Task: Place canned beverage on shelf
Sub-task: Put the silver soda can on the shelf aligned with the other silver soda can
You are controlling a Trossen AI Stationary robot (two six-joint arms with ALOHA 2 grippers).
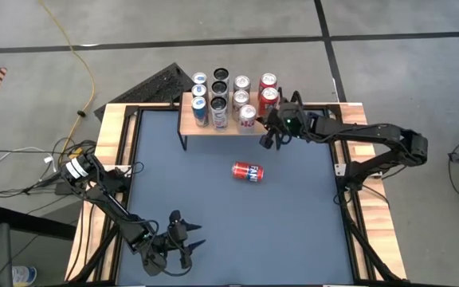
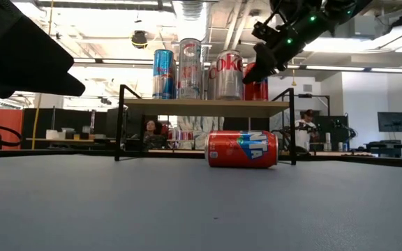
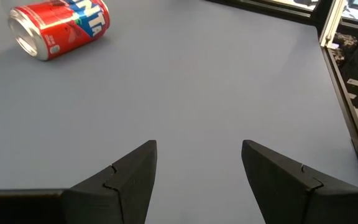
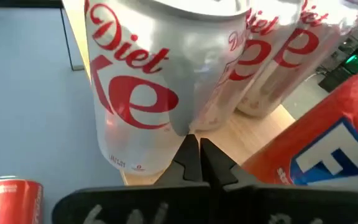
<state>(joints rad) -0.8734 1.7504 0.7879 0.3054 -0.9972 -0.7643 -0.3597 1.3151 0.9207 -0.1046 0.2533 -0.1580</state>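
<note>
a red can (image 3: 59, 28) lies on its side on the grey table (image 3: 216, 81), silver end showing. well apart from the can, the left gripper (image 3: 199, 163) hangs with fingers (image 3: 132, 177) spread, holding nothing.

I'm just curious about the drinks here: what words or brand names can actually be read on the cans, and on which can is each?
"Diet": on the silver can right in front of the shut right gripper, in red script above large red letters cut off from view.
"oke": on the silver can on the shelf, low view; its first letter is not clear.
"NTA": on the red can lying on the table; the word is cut off.
The other cans' labels are at best partly readable: part of "Diet" on a second silver can by the right gripper, and a large "F" on the red can beside that gripper.
</note>
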